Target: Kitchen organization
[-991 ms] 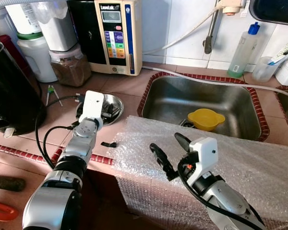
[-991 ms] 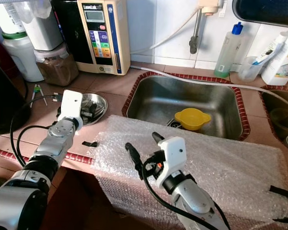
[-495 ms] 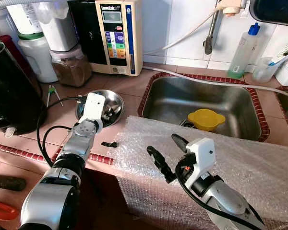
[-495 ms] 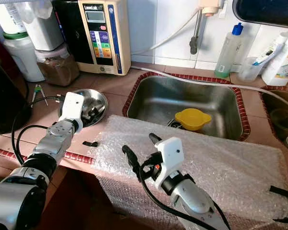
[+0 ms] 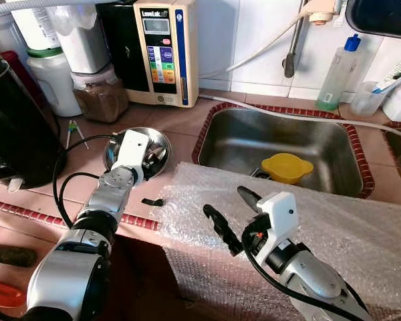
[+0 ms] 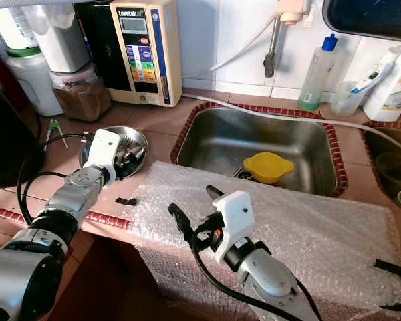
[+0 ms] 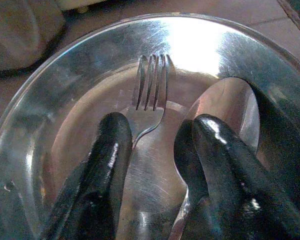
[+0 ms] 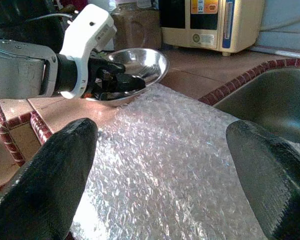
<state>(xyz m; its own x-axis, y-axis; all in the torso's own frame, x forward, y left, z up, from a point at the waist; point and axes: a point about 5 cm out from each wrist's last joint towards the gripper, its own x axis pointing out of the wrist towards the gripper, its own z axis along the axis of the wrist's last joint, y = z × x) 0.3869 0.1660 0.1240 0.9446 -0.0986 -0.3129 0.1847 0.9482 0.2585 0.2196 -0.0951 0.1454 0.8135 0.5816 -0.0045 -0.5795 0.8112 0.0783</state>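
Two grippers over a terracotta-tiled counter (image 5: pixel 180 117) beside the steel sink (image 5: pixel 281 144). Left gripper (image 7: pixel 155 150) dipped into the steel bowl (image 5: pixel 162 140), fingers spread either side of a fork (image 7: pixel 150 95). Right gripper (image 5: pixel 230 212) open above bubble wrap (image 5: pixel 334 221), near the sink.

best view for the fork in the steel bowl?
Left wrist view: the fork lies in the steel bowl, tines clear, between the left gripper's open fingers. In the eye views the gripper mostly hides the bowl's contents; the right wrist view shows the bowl from the side, fork not discernible.
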